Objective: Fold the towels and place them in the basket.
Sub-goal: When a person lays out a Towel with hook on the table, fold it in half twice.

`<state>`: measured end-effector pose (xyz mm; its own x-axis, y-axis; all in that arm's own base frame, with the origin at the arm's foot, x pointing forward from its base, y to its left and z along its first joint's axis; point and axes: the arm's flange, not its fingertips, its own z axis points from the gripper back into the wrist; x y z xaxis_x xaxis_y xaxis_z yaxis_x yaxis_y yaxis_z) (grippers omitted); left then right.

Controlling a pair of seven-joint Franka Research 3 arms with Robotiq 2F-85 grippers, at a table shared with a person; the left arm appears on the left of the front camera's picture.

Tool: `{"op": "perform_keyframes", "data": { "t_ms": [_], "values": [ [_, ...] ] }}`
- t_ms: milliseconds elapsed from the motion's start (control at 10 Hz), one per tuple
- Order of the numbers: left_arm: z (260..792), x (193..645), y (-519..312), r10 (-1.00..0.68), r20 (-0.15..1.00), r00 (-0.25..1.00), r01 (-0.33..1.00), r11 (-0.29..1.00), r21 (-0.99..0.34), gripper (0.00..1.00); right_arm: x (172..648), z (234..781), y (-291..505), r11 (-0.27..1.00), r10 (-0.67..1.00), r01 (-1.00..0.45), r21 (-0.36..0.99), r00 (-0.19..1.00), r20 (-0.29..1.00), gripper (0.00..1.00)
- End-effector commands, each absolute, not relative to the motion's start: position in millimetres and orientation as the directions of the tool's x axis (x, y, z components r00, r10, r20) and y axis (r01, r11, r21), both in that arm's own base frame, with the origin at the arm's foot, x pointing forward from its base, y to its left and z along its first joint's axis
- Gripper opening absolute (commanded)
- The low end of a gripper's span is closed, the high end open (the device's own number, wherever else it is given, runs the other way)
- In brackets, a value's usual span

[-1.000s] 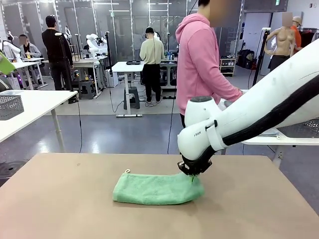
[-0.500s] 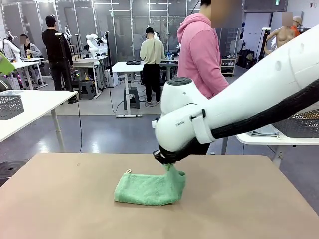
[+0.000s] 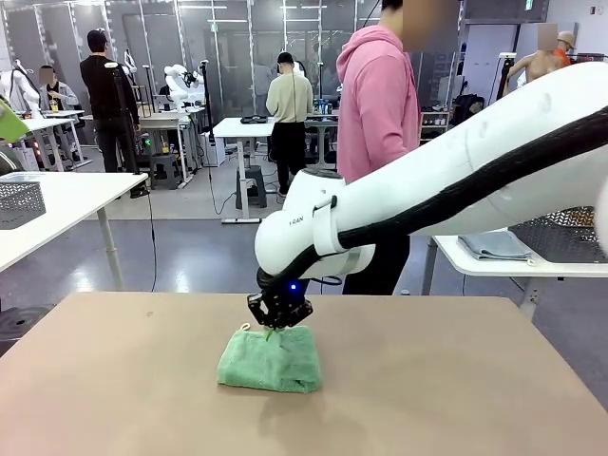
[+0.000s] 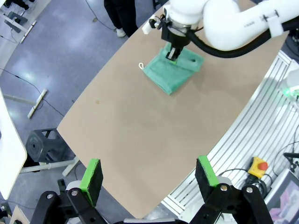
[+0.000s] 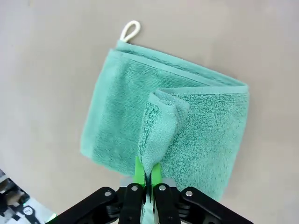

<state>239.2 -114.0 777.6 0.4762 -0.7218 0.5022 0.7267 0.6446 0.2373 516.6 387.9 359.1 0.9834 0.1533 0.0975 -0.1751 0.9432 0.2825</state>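
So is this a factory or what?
Probably a robot lab or workshop: a white robot arm with a black gripper pinches a green terry-cloth towel on a tan table, and people stand at white work tables behind.

Premises: open-plan robotics laboratory. Evidence: white worktables (image 3: pixel 66 195) in rows on a grey floor (image 3: pixel 190 252), with people (image 3: pixel 290 100) standing at them. Glass partitions (image 3: pixel 228 47) run behind. An emergency-stop button (image 4: pixel 260 165) sits beside aluminium rails (image 4: pixel 261 112).
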Motion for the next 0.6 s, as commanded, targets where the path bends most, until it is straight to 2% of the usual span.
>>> {"op": "perform_keyframes", "data": {
  "t_ms": [0, 500],
  "values": [
    [777.3, 237.9, -112.5, -0.721, 0.499, 0.481, 0.717, 0.651, 0.249, 1.0, 526.8, 354.5, 395.4, 0.915, 0.129, -0.158, 0.372, 0.986, 0.101, 0.0],
    [777.3, 237.9, -112.5, -0.721, 0.499, 0.481, 0.717, 0.651, 0.249, 1.0, 534.4, 333.3, 422.2, 0.912, 0.034, -0.081, 0.403, 0.992, 0.122, 0.0]
  ]
}}
